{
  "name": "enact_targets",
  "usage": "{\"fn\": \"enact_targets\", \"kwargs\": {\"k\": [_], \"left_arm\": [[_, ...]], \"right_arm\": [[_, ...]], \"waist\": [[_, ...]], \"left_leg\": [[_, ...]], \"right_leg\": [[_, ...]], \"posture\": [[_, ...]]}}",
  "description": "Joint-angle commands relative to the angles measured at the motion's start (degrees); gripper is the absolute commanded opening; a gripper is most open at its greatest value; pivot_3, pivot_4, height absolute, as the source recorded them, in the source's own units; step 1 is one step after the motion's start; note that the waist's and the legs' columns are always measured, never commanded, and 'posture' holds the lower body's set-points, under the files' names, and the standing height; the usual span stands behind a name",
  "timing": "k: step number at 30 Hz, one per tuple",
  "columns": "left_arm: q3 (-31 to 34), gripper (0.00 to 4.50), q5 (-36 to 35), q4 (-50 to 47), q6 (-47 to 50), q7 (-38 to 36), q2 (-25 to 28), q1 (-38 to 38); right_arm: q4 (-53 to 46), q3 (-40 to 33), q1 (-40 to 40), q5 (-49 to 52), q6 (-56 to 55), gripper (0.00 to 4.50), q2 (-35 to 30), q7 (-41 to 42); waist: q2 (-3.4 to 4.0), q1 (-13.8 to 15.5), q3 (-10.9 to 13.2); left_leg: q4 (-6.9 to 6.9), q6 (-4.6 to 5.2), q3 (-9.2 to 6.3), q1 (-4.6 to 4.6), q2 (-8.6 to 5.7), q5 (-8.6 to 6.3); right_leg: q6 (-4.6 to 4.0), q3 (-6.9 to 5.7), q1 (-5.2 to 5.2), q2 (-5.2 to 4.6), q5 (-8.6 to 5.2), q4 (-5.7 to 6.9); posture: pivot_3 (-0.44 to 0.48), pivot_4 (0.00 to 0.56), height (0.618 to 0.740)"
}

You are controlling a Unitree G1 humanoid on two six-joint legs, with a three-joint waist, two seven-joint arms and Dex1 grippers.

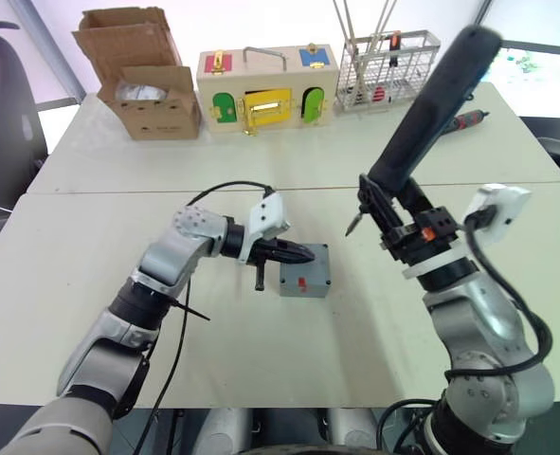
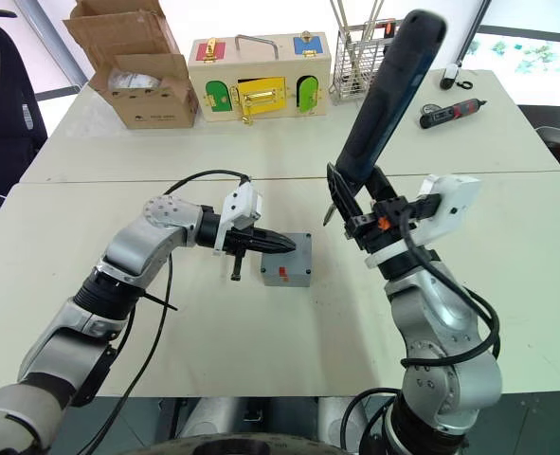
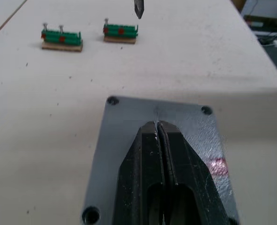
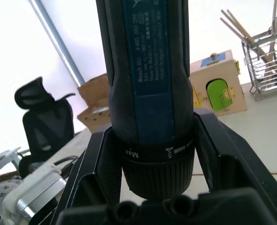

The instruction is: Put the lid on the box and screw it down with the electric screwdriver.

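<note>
Now | white table (image 1: 90, 284) | left end effector (image 1: 303, 254) closed | right end effector (image 2: 355, 210) clamps electric screwdriver (image 2: 384, 100)

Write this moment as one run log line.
lid: on box | left gripper: shut, on lid | right gripper: holding electric screwdriver, bit above table

The lid (image 3: 129, 136) is plain grey; the box (image 2: 289, 272) beneath carries a small red mark. The electric screwdriver (image 4: 147, 93) is black with a blue label panel.

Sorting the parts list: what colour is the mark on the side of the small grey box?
Red, on the box side facing the robot; the right eye view shows it best.
</note>
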Motion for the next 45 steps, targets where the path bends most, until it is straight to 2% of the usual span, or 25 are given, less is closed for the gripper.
{"fn": "enact_targets", "kwargs": {"k": [1,5,10,12,19,36,45], "left_arm": [[-0.7,0.0,2.8,-0.6,-2.3,0.8,0.8,0.8],[-1.6,0.0,5.1,-0.7,-4.2,1.0,1.7,1.1],[-1.4,0.0,5.0,-1.3,-4.0,1.2,2.2,1.4],[-1.4,0.0,4.9,-1.7,-3.9,1.3,2.3,1.5],[-1.3,0.0,4.6,-3.1,-2.7,1.8,2.6,2.4],[-1.3,0.0,4.4,-5.4,-1.1,2.7,3.2,3.8],[-1.6,0.0,4.4,-5.7,-1.1,3.3,3.0,4.5]], "right_arm": [[0.2,2.9,0.0,-0.6,-6.8,1.83,-0.8,-0.8],[3.1,5.7,1.3,-1.5,-10.8,1.83,-1.3,-1.5],[6.6,8.6,2.6,-2.6,-15.2,1.83,-1.6,-2.1],[7.3,9.3,2.9,-2.6,-16.3,1.83,-1.9,-2.4],[11.3,11.3,3.1,-3.7,-20.5,1.83,-3.0,-2.5],[17.3,16.8,4.8,-6.6,-25.3,1.83,-6.7,-0.9],[18.8,20.5,4.0,-8.2,-26.0,1.83,-8.7,1.0]], "waist": [[0.0,0.1,0.0],[-0.01,0.1,0.0],[-0.05,0.1,0.0],[-0.06,0.1,0.0],[-0.07,0.1,0.0],[-0.19,0.1,-0.1],[-0.56,0.1,-0.3]], "left_leg": [[0.0,0.0,0.0,0.02,0.0,0.0],[0.0,0.0,-0.02,0.13,0.0,0.0],[-0.01,0.07,-0.02,0.43,0.01,-0.04],[-0.01,0.43,-0.02,0.63,0.01,-0.25],[-0.01,0.43,-0.03,0.7,0.01,-0.25],[-0.04,0.48,-0.03,0.88,0.03,-0.28],[-0.06,0.5,-0.03,1.0,0.09,-0.3]], "right_leg": [[0.0,0.0,0.04,0.0,0.0,-0.04],[0.0,-0.01,0.17,0.0,0.0,-0.06],[0.0,-0.01,0.48,0.01,-0.01,-0.09],[0.01,-0.02,0.66,0.01,-0.02,-0.1],[0.01,-0.02,0.71,0.01,-0.02,-0.1],[0.01,-0.02,0.88,0.02,-0.03,-0.1],[0.01,-0.02,1.0,0.06,-0.04,-0.14]], "posture": [[0.0,0.15,0.694],[0.0,0.15,0.694],[0.0,0.15,0.694],[0.0,0.15,0.694],[0.0,0.15,0.694],[0.0,0.15,0.694],[0.0,0.15,0.694]]}}
